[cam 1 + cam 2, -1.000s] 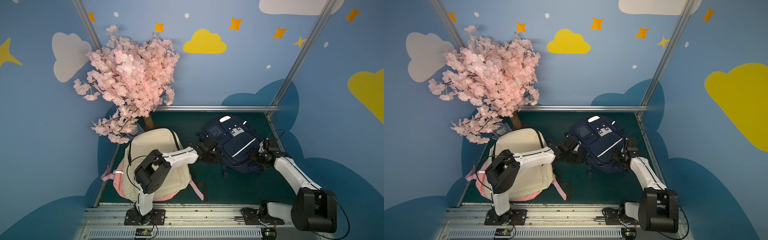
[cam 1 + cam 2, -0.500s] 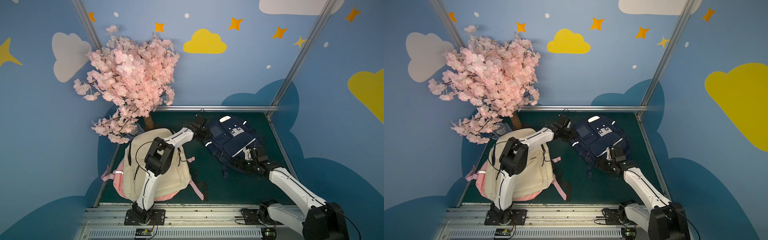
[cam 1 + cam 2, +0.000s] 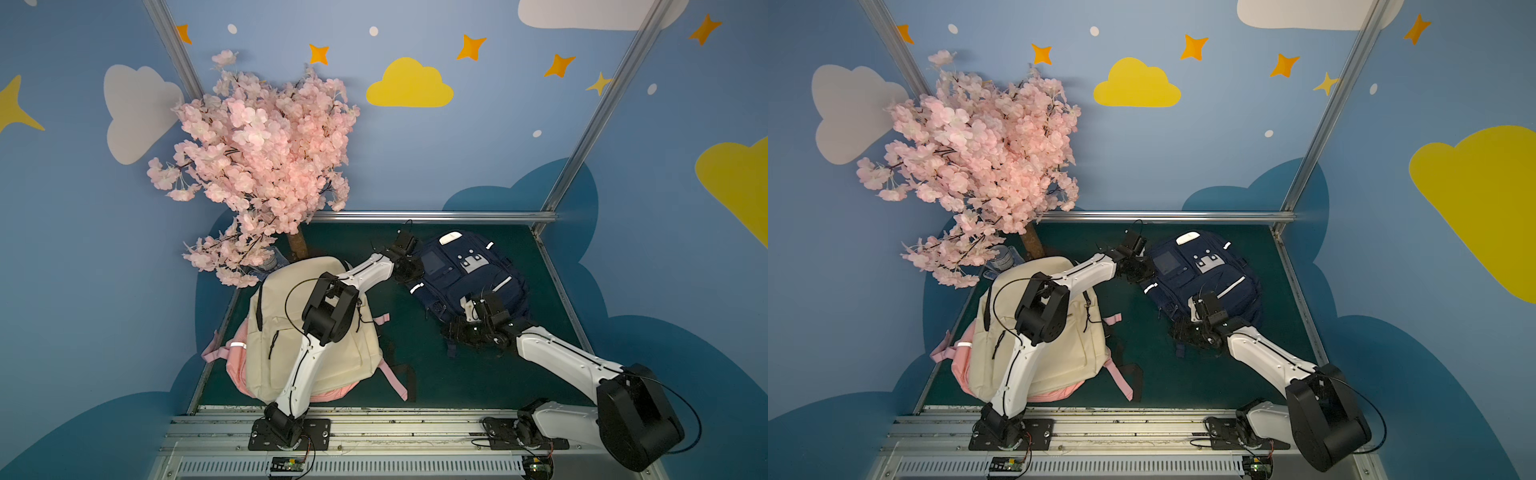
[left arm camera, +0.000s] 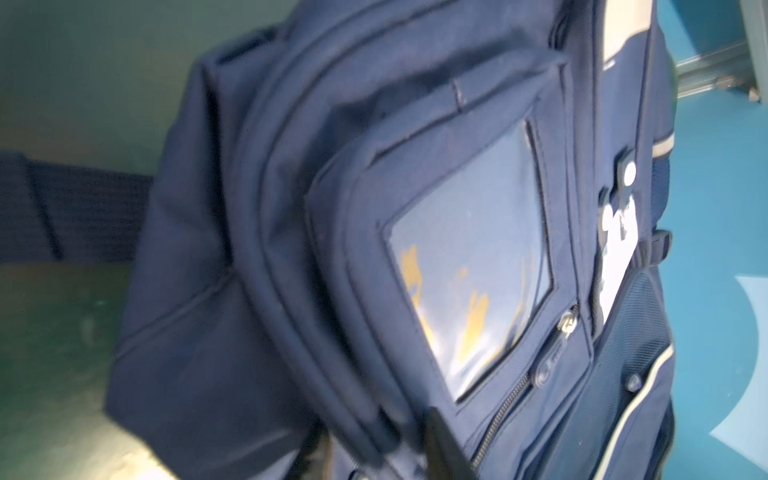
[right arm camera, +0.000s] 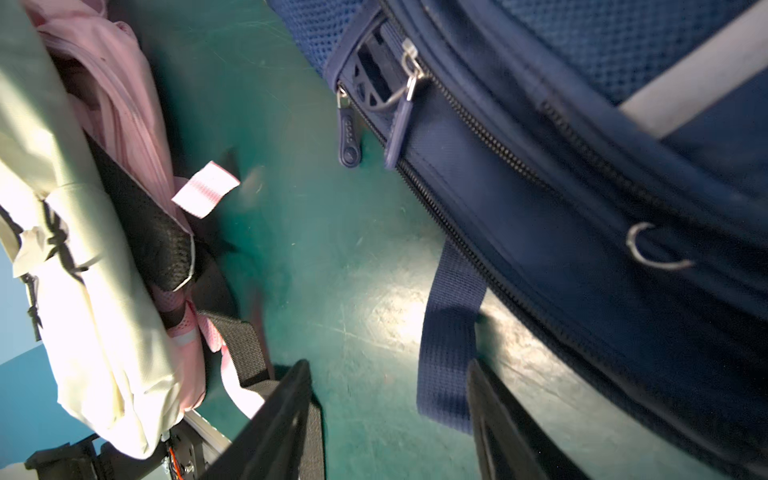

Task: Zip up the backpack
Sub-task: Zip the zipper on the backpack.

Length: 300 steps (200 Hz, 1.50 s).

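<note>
The navy backpack (image 3: 469, 278) lies flat, grey-striped, with zipper pulls (image 5: 349, 124) at one corner. The right gripper (image 5: 388, 370) gapes empty. Whether the left gripper (image 3: 411, 269) grips is unclear.

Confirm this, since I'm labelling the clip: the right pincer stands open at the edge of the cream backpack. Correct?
Not quite: wrong backpack. The right pincer stands open at the edge of the navy backpack, as the right wrist view shows; the cream backpack lies further off.
</note>
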### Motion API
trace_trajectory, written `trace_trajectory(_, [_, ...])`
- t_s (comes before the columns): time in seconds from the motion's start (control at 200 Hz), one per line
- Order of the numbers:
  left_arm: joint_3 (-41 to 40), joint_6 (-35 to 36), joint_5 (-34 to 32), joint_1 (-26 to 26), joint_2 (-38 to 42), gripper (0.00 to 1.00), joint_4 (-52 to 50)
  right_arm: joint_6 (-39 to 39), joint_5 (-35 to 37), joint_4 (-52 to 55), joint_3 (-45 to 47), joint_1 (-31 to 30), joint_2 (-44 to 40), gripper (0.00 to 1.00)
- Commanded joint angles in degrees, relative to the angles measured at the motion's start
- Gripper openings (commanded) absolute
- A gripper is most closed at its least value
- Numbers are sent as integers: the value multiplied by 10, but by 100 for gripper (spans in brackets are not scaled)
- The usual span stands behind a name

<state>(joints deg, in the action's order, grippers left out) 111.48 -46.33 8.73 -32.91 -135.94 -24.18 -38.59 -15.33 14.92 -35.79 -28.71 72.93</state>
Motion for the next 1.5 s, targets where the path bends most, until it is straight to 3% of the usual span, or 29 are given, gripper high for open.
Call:
trace_trajectory(0.0, [9,13,-11,-5,-21,24,-2,3,0,-10,-22,5,5,58])
trace_trajectory(0.245, [-47,-2,-37,-22,19,3,28,-7,5,-22,-44,17,-8,55])
trace_trajectory(0.435, [-142,-48,-60,-51,104,3,79,-29,44,-51,-43,17,27,50])
trace_trajectory(0.621, [-182,-50,-82,-75,156,2,87,-43,66,-60,-32,21,52,44])
trace_trajectory(0.926, [-189,-45,-87,-78,151,3,85,-45,116,-34,5,6,27,38])
trace_trajectory(1.231, [-200,-51,-87,-80,152,3,94,-47,105,-92,2,-6,103,31])
trace_trajectory(1.497, [-217,-57,-87,-81,161,3,101,-26,161,-58,-49,-15,143,21])
